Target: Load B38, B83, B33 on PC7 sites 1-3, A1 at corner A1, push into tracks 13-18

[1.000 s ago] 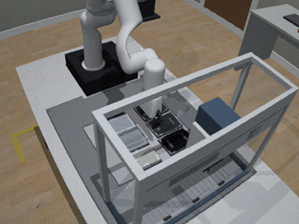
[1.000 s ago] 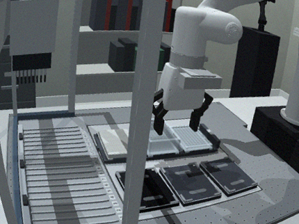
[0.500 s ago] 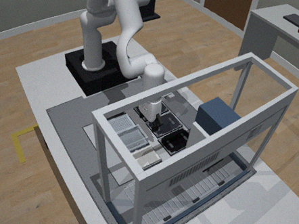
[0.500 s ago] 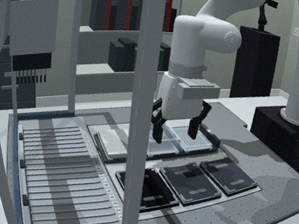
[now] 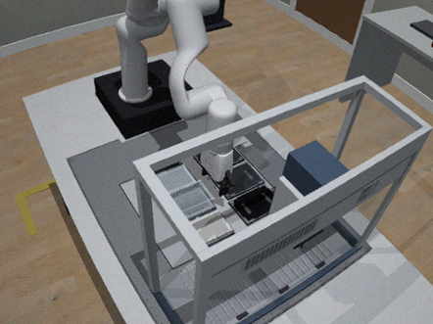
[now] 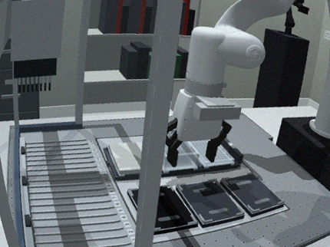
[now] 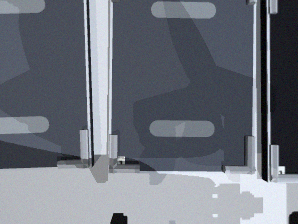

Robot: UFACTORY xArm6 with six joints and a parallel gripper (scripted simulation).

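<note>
The carrier PC7 (image 6: 207, 201) lies on the apron beside three dark nests, all empty; in the wrist view I see two of them (image 7: 182, 100) with grey corner locators. On the carrier stand the deep-well block B83 (image 6: 124, 158), the 384-well plate B33 (image 6: 183, 161), and the 96-well plate B38 (image 6: 218, 152). My gripper (image 6: 190, 158) is open and empty, pointing down. It hangs low near the middle plate, at the edge between the nest row and the carrier (image 5: 244, 178). It also shows in the top view (image 5: 224, 185).
The loading rails (image 6: 65, 196) run beyond the carrier, under the instrument's grey frame. A frame post (image 6: 157, 112) hides part of the nests and carrier. A blue head box (image 5: 313, 165) hangs inside the frame beside the carrier. The arm's black base (image 5: 138, 98) stands behind.
</note>
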